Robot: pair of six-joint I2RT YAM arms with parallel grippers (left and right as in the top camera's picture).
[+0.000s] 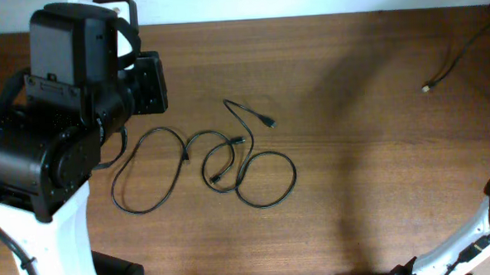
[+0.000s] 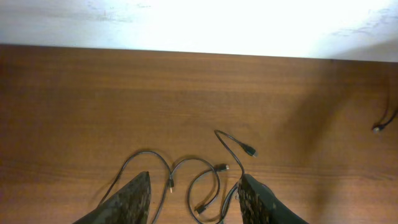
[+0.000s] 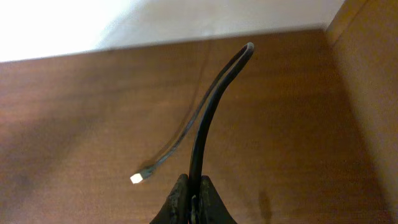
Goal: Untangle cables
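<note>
Two thin black cables lie tangled on the wooden table. One makes a big loop at the left; the other loops at the right, with a plug end pointing up right. They cross near the middle. My left gripper hangs above and left of the tangle. In the left wrist view it is open and empty, with the crossing loops on the table between its fingers. My right gripper is shut on a thicker black cable.
The cable in my right gripper arches up and runs down to a white-tipped plug lying on the table, also seen at the far right in the overhead view. The table's back edge meets a white wall.
</note>
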